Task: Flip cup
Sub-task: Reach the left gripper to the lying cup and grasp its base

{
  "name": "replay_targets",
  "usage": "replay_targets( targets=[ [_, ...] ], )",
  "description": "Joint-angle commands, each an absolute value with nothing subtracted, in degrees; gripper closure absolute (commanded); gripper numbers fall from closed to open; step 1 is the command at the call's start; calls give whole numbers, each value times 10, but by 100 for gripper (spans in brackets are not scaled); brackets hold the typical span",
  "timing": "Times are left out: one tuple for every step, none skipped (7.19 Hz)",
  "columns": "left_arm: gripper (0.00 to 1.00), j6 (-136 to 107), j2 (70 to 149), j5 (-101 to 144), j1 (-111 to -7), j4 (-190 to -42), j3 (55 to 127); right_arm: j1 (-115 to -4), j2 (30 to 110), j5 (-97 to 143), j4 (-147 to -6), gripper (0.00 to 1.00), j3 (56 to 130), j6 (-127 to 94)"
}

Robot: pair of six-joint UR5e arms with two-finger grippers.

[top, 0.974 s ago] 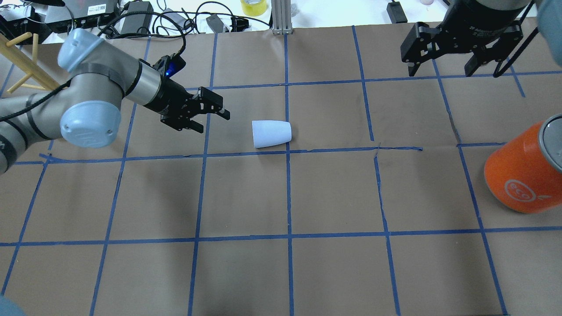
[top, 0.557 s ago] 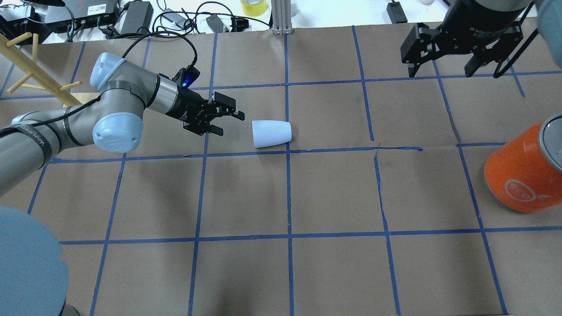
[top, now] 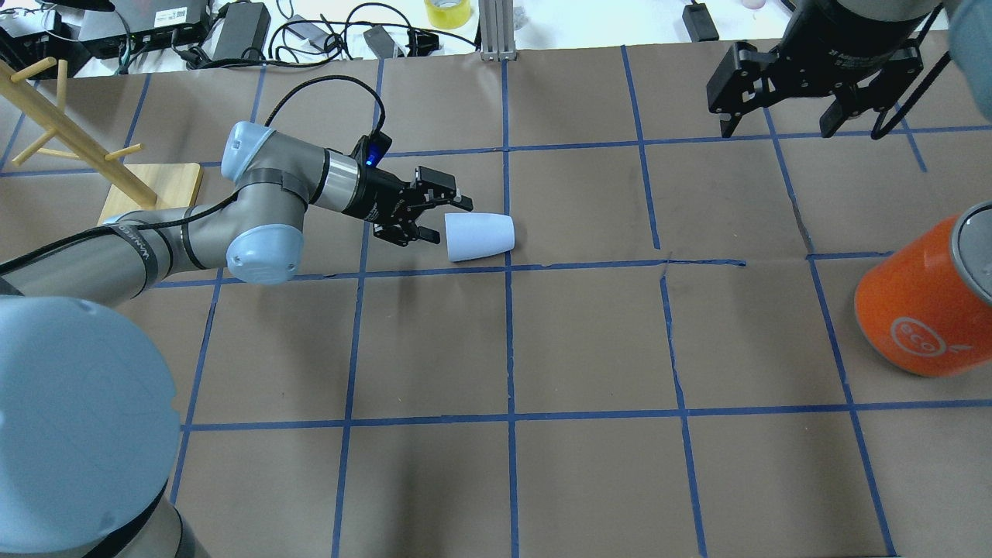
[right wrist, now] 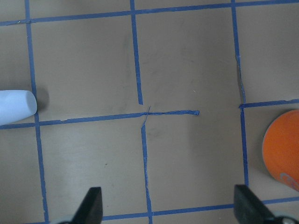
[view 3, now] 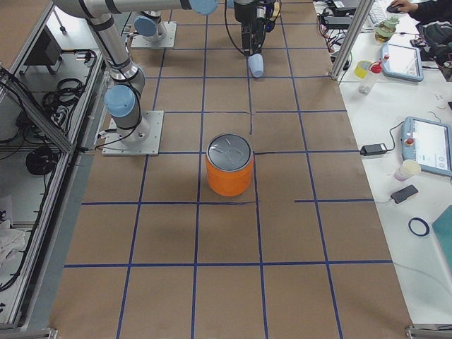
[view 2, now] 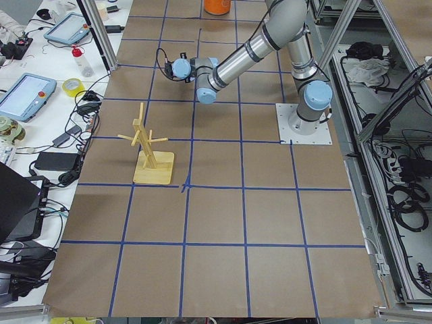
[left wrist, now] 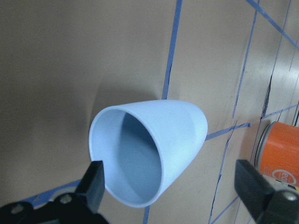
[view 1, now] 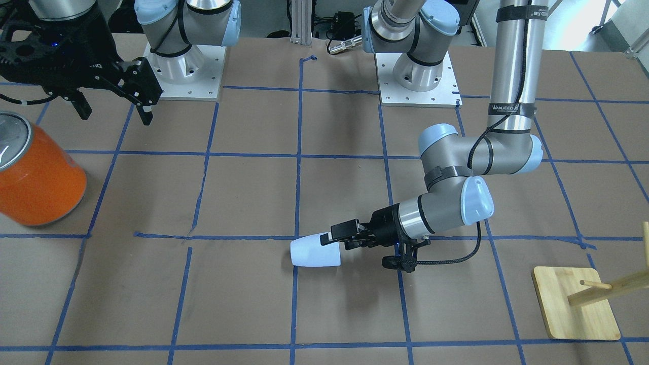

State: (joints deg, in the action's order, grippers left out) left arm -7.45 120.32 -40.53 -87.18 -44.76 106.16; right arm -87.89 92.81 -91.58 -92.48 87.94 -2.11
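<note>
The cup (top: 480, 235) is a small pale blue-white tumbler lying on its side on the brown paper, its open mouth toward my left gripper. It also shows in the front view (view 1: 314, 252), the right-end view (view 3: 256, 65) and the right wrist view (right wrist: 16, 105). My left gripper (top: 442, 222) is open and low, right at the cup's rim. In the left wrist view the cup (left wrist: 154, 149) lies between the two spread fingers (left wrist: 96, 179); I cannot tell whether they touch it. My right gripper (top: 777, 116) is open and empty, high at the far right.
A large orange can (top: 922, 302) with a silver top stands at the right edge, and shows in the front view (view 1: 38, 177). A wooden peg stand (top: 155, 190) is behind the left arm. Cables and boxes lie beyond the far edge.
My left arm has moved right and lower, bringing its open gripper up to the cup's mouth. The cup and the right arm have not moved.
</note>
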Motion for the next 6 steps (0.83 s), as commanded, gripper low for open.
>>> replay_targets(
  targets=[
    [0,-131,1211,-402,-891,-433,1055,-879,927,-918,-921,0,880,-21],
    [0,-141,1213,-404,-898,-421,1055,-879,927,-918,-920,0,881,-21],
    [23,-160,1213,-403,-898,-410,1054,-879,928,-918,-919,0,881,-21],
    [55,-171,1213,-405,-898,-397,1053,-879,927,-918,-919,0,881,-21],
    [76,-184,1212,-404,-898,-397,1050,-879,928,-918,-919,0,881,-21],
    [100,-206,1211,-404,-898,-396,1043,-879,927,-918,-919,0,881,-21]
  ],
)
